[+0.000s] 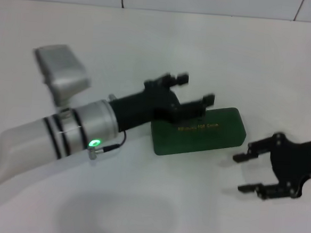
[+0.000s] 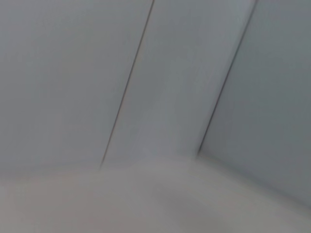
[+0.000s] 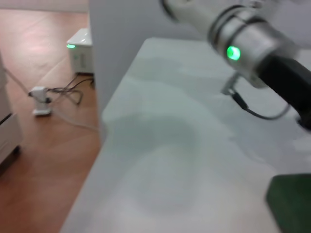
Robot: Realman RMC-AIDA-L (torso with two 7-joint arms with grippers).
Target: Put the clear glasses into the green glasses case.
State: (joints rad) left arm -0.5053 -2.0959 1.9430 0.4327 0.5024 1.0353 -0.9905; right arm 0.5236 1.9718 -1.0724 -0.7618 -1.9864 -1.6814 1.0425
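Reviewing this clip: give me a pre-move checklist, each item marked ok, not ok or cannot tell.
1. Green glasses case on the table: ok, lying flat.
2. Case open to receive the glasses: not ok, lid is closed, gold lettering facing up.
3. Clear glasses located: cannot tell, not visible in any view.
4. Left tool position: ok, above the case's far edge, fingers apart, holding nothing visible.
5. Right tool out of the way: ok, open, beside the case, apart from it.

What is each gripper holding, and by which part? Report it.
Nothing. The left gripper is open above the closed green glasses case; the right gripper is open and empty beside it.
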